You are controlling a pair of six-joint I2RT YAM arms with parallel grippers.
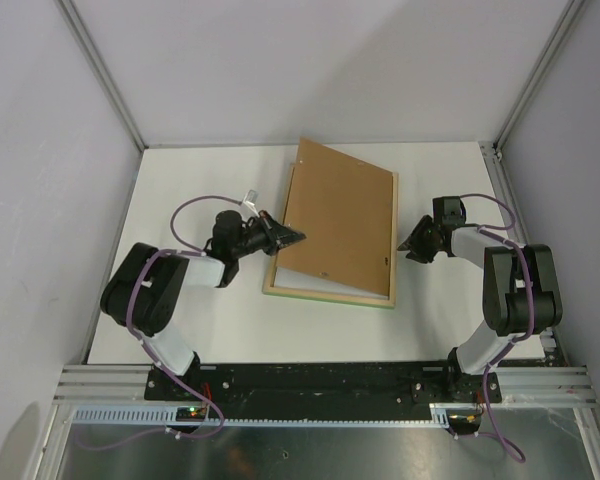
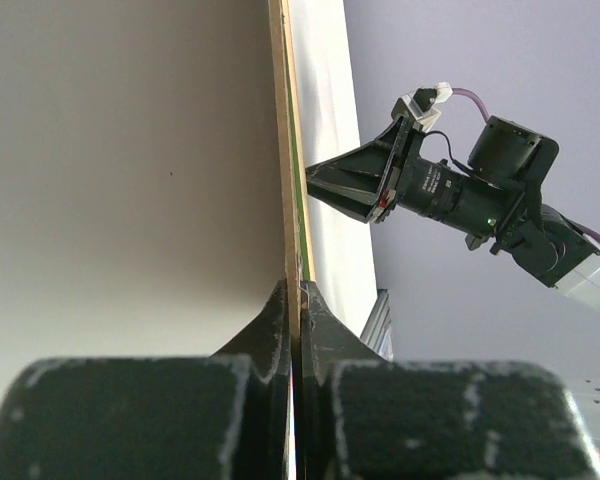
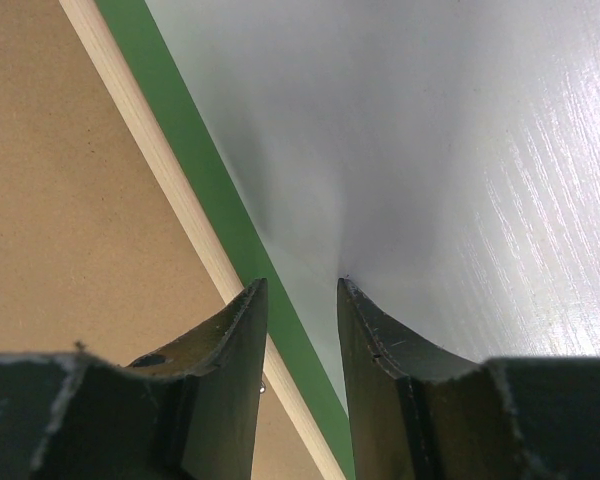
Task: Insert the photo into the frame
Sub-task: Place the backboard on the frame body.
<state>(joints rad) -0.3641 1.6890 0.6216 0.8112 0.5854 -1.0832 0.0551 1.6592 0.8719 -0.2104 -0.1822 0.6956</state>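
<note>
1. Near the middle, the white tabletop (image 1: 180, 330) carries the large, thin rectangular frame (image 1: 330, 297). It lies flat between the two arms with its pale wooden back up, and green shows along its near and right outer edges
2. Just inside the near rail a narrow white strip (image 1: 315, 284) shows. Whether this is the photo cannot be told, since its printed face cannot be made out in any view
3. The right gripper (image 1: 410, 247) sits just off the frame's right rail, jaws apart with nothing between them. One fingertip (image 3: 230, 330) is over the wood-and-green edge and the other over bare table; contact cannot be told
4. The left gripper (image 1: 292, 237) is at the frame's left side, jaws pressed together on the left edge of the plain brown rectangular backing board (image 1: 340, 215). Its wrist view shows the thin panel pinched between the tips, with a hairline of green beside it
5. The board covers most of the frame's opening but lies skewed, and its far left corner juts past the frame's far rail
</note>
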